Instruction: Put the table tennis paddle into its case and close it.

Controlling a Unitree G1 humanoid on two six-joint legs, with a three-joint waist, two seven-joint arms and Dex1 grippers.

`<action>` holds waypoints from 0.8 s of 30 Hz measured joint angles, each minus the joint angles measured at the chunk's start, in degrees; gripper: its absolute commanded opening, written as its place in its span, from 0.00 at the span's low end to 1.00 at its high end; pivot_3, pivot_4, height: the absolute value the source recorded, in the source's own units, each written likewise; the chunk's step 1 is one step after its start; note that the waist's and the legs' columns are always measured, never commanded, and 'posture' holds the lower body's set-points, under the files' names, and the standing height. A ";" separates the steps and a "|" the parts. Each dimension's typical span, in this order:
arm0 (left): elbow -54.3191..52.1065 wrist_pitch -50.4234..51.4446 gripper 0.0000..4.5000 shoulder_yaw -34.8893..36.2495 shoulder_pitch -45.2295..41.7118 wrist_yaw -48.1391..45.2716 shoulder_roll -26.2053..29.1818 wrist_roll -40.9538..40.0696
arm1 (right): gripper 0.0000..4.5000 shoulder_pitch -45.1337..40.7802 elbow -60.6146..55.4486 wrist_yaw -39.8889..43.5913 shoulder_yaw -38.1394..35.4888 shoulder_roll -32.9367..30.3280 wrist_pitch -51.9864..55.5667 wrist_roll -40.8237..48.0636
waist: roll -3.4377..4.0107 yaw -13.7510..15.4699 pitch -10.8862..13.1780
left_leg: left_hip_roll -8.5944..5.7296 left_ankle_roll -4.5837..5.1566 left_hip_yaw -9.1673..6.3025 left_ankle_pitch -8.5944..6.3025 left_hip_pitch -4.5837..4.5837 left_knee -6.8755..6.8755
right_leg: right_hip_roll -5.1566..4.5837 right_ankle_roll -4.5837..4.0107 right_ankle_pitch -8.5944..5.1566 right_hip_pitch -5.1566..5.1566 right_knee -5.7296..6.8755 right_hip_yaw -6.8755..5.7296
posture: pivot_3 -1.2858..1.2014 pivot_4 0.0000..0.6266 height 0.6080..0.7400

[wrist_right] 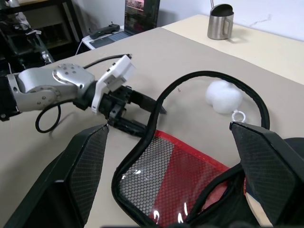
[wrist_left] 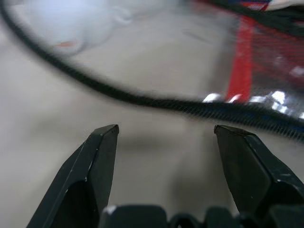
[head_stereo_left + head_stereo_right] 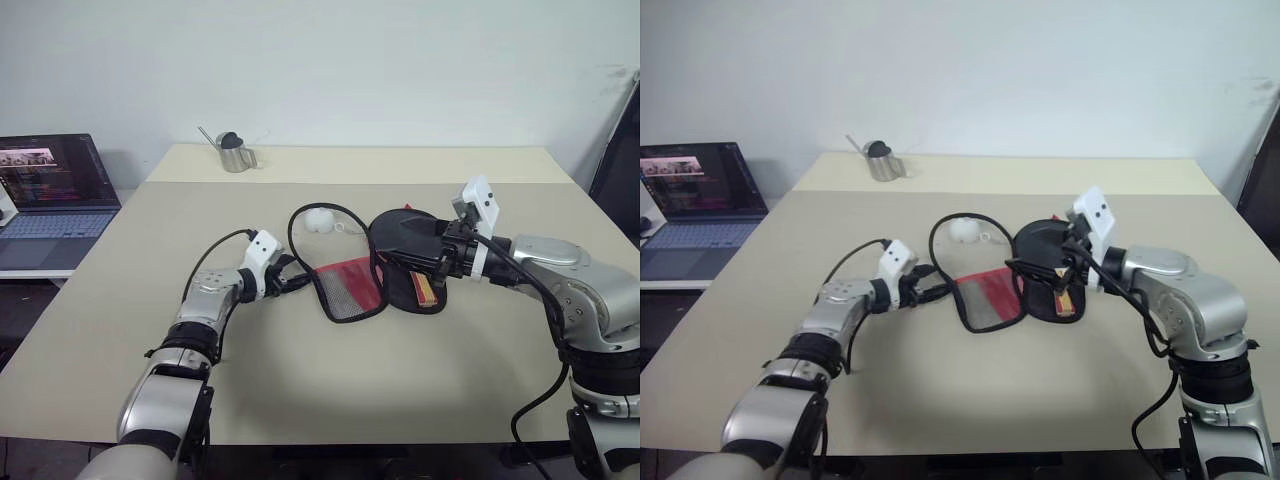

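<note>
The case (image 3: 350, 288) lies mid-table with its red mesh end toward me. Its black zip edge (image 3: 292, 235) curls open in a loop beside the white fluffy charm (image 3: 318, 221). The table tennis paddle (image 3: 400, 228) rests at the case's right side; its black face is up and its tan and red handle (image 3: 427, 290) points toward me. My left gripper (image 3: 300, 278) is open, low over the table, its tips just short of the zip edge (image 2: 142, 97). My right gripper (image 3: 420, 255) hovers over the paddle, fingers (image 1: 85, 166) spread wide, open, gripping nothing that I can see.
A metal cup (image 3: 235, 153) stands at the table's (image 3: 300, 380) far left. A laptop (image 3: 55, 190) sits open on a lower surface off the table's left side. A dark object (image 3: 620, 150) leans by the wall at the right.
</note>
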 measured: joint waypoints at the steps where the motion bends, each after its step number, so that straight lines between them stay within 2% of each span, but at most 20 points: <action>1: 0.59 -0.48 0.78 0.03 -1.00 -0.16 -0.65 0.04 | 0.99 0.04 -0.01 -0.06 -0.09 -0.09 0.00 0.38 | 0.00 0.01 0.00 | 0.00 0.00 -0.01 0.00 0.00 0.00 | 0.00 0.00 0.00 0.00 0.01 -0.01 | 0.52 0.24 1.00; 4: 0.35 -1.58 0.78 0.03 -3.89 -1.25 -3.23 0.01 | 0.99 0.06 -0.25 -0.47 -0.11 -0.19 0.00 1.07 | 0.00 0.06 0.00 | -0.03 0.00 -0.01 0.00 -0.02 0.02 | 0.00 0.00 0.00 0.00 0.02 -0.01 | 0.52 0.24 1.00; 11: -9.22 -0.13 0.78 0.05 -8.20 -4.47 -9.52 -2.43 | 0.99 0.20 -0.62 -1.26 -1.99 -1.98 0.00 1.70 | -0.02 0.07 0.01 | -0.04 0.00 -0.02 0.01 -0.02 0.03 | 0.00 0.00 0.00 0.00 0.03 0.01 | 0.52 0.24 1.00; 16: -8.17 -0.63 0.78 -0.25 -11.17 -2.86 -15.21 -2.21 | 0.99 0.11 -0.08 -4.01 -2.53 -1.03 -0.92 1.28 | -0.01 -0.17 0.01 | -0.06 0.02 0.02 0.01 0.03 0.03 | 0.01 0.01 0.00 0.00 0.06 0.09 | 0.52 0.24 1.00; 24: -4.00 -2.40 0.78 -0.31 -11.16 0.34 -15.58 -1.49 | 0.99 0.04 2.85 -7.90 -1.93 -0.66 -2.42 -1.26 | -0.01 -0.19 0.01 | -0.08 0.04 0.02 0.02 0.03 0.02 | 0.00 0.01 0.00 0.00 0.07 0.11 | 0.52 0.24 1.00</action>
